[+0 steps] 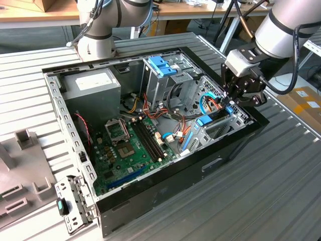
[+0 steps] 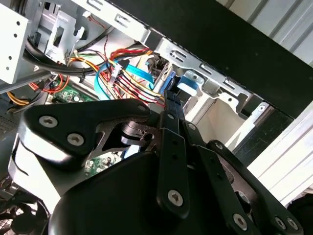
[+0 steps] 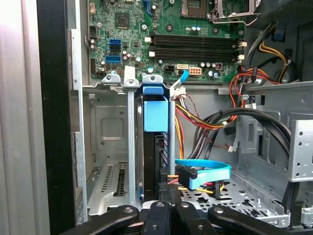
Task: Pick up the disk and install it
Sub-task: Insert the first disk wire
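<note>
The disk (image 1: 204, 121) stands on edge in a slot of the metal drive bay (image 1: 220, 128) at the exterior view's right end of the open computer case (image 1: 165, 186). Its light-blue carrier frame shows in the first wrist view, where the disk (image 3: 156, 115) fills the slot between the bay's walls. My gripper (image 1: 230, 103) hangs over the bay's outer end. In both wrist views the black fingers lie together, shut, and the gripper (image 3: 169, 192) has its tips at the disk's near edge. In the second wrist view the gripper (image 2: 168, 95) points at the blue frame (image 2: 186, 85).
A blue flat cable (image 3: 205, 174) and red and yellow wires (image 2: 132, 73) run beside the bay. A tall grey drive cage with a blue bracket (image 1: 161, 65) stands mid-case, the motherboard (image 1: 130, 145) in front of it and the power supply (image 1: 93, 88) to the left of it. A second arm (image 1: 98, 30) stands behind; loose metal parts (image 1: 75, 201) lie left.
</note>
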You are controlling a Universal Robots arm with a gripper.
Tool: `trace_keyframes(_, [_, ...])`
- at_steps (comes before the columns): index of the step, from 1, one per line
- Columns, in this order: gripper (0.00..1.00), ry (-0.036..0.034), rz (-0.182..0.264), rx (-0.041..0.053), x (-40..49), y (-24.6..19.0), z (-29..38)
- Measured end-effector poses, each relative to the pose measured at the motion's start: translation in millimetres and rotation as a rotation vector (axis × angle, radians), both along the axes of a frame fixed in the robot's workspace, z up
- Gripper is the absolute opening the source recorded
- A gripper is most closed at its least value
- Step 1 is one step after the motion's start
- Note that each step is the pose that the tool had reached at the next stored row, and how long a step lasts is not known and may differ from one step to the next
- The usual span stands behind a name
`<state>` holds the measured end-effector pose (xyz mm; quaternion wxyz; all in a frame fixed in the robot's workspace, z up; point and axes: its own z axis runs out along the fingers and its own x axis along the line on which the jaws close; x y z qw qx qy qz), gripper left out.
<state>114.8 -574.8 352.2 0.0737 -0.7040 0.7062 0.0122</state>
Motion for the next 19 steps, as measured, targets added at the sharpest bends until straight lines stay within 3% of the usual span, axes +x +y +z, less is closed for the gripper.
trace_keyframes(6, [0.11, 0.0002, 0.000, -0.0003, -2.9, -0.6, -6.5])
trace_keyframes(14, [0.11, 0.0002, 0.000, -0.0001, -3.1, -0.6, -8.8])
trace_keyframes(19, [0.11, 0.0004, 0.000, -0.0002, 2.2, -0.6, 12.2])
